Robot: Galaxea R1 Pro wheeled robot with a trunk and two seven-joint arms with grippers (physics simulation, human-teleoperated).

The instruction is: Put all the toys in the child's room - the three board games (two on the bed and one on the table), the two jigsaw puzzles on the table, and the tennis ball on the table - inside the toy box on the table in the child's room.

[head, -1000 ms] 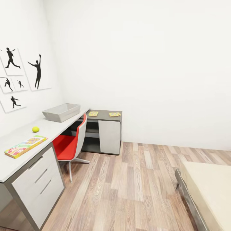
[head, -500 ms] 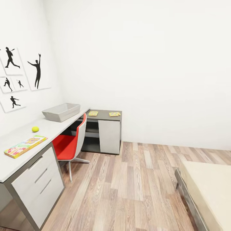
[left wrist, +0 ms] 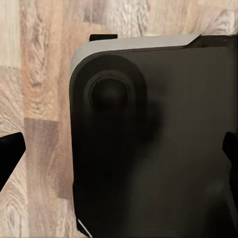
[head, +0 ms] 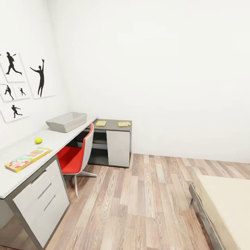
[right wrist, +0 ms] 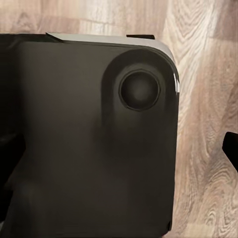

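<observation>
Robot is in the child's room w/ nothing in hand, facing the L-shaped worktop [head: 52,139]. Toy box [head: 66,122] is my landmark: it sits on the white top by the wall. Tennis ball [head: 38,140] lies on the same top, nearer the robot than the box; the long yellow-red-green board game [head: 27,158] is nearer again, close to the front edge above the drawers. Two jigsaw puzzles [head: 101,123] [head: 123,124] lie flat on the lower dark corner section, beyond the box. Red chair [head: 78,152] is tucked under the top between box and drawers. Bed [head: 225,205] is across the floor, well apart from the box; its visible part shows no games.

Jaws: both wrist views look down at the robot's dark base and the wood floor [left wrist: 39,99], w/ only dark finger edges at the borders, so can't tell how wide either pair stands.

Step in hand, as I read it: approach. Best done by rolling toward the drawer end, stopping square to the top w/ ball and game within reach, clear of the chair.
</observation>
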